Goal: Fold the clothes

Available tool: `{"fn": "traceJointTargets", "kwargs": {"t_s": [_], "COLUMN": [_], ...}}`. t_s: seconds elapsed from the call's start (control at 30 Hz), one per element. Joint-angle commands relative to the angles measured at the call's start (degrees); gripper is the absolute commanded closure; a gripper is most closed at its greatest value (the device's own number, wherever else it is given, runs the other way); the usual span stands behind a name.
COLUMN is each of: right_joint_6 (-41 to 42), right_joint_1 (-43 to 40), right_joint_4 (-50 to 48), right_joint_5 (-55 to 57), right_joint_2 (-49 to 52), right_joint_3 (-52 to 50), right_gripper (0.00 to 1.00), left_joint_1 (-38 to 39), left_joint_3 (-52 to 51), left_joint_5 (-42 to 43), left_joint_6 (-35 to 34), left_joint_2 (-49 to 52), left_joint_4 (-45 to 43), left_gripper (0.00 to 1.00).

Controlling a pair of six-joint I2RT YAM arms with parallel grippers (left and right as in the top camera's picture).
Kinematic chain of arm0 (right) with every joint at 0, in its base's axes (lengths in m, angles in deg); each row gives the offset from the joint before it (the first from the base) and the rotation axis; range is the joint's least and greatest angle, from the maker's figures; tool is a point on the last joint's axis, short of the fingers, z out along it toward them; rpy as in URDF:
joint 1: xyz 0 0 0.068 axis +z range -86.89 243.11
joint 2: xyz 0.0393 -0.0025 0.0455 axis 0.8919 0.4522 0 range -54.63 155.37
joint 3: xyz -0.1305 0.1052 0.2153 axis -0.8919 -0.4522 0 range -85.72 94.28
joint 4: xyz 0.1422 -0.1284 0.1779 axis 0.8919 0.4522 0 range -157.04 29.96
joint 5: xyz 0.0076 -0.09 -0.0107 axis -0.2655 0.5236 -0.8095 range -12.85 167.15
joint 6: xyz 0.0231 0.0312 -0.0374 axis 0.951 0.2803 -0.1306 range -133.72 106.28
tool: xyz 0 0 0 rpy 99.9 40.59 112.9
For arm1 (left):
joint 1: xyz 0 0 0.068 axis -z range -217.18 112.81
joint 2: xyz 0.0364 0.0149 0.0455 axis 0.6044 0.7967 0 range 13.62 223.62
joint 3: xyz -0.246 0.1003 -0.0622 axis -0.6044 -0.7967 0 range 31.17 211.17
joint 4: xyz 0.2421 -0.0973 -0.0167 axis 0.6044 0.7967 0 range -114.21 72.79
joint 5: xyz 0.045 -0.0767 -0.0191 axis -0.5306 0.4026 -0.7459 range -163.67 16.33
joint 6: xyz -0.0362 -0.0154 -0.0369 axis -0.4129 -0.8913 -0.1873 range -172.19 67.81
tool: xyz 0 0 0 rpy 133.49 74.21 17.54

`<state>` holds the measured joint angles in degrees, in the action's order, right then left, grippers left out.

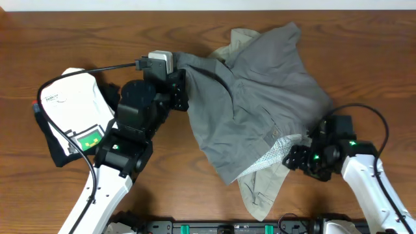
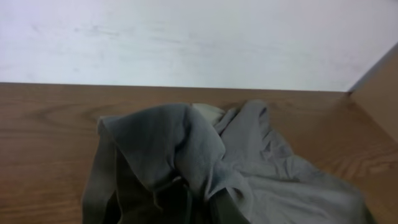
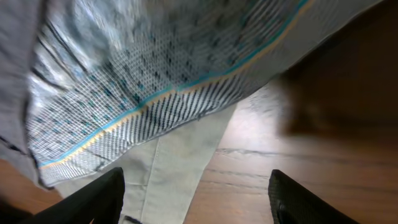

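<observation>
Two soft, light garments are lying heaped on the counter (image 1: 97, 26), grey shorts (image 1: 260, 97) draping over a paler garment (image 1: 260, 195); stitched hems are probably offering the firmest hold. The left tool (image 1: 177, 83) is pinching the shorts' edge and holding it up, while the right tool (image 3: 199, 186) is gaping empty beside the pocket lining (image 3: 155, 81).

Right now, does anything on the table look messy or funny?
Yes. The grey shorts lie crumpled and crooked in the middle, not flat. Beside the right gripper, a patterned inside lining is flipped out into view. A paler garment pokes out from underneath.
</observation>
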<state>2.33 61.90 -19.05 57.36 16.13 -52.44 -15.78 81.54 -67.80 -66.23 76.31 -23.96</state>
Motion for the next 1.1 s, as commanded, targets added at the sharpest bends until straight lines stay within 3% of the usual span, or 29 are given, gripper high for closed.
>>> {"fn": "traceJointTargets", "kwargs": {"t_s": [0.0, 0.5, 0.7, 0.77, 0.87, 1.03, 1.07], "right_joint_6": [2.86, 7.21, 8.81, 8.81, 8.83, 10.32, 10.29], "right_joint_1": [2.54, 7.63, 8.59, 9.18, 10.43, 12.50, 12.90], "right_joint_4": [-2.12, -12.28, -18.45, -20.04, -20.55, -20.50, -20.52], "right_joint_5": [-1.03, -2.71, -2.75, -2.78, -2.78, -5.40, -5.25], "right_joint_2": [-0.26, -0.26, -0.24, -0.24, -0.26, -0.26, -0.26], "right_joint_3": [-2.80, -8.17, -9.70, -10.16, -10.73, -10.95, -10.95], "right_gripper": [0.28, 0.27, 0.34, 0.41, 0.60, 0.63, 0.74], "left_joint_1": [-0.24, -0.24, -0.24, -0.24, -0.24, -0.24, -0.24], "left_joint_3": [0.66, 0.66, 0.66, 0.66, 0.66, 0.66, 0.66], "left_joint_5": [-1.01, -1.01, -1.01, -0.98, -1.01, -1.01, -1.01], "left_joint_6": [1.38, 1.38, 1.38, 1.38, 1.38, 1.38, 1.38], "left_joint_2": [-0.26, -0.26, -0.26, -0.26, -0.26, -0.26, -0.26], "left_joint_4": [-0.04, -0.02, 0.00, 0.07, 0.28, 0.42, 0.42], "left_gripper": [0.94, 0.94, 0.94, 0.94, 0.94, 0.94, 0.94]}}
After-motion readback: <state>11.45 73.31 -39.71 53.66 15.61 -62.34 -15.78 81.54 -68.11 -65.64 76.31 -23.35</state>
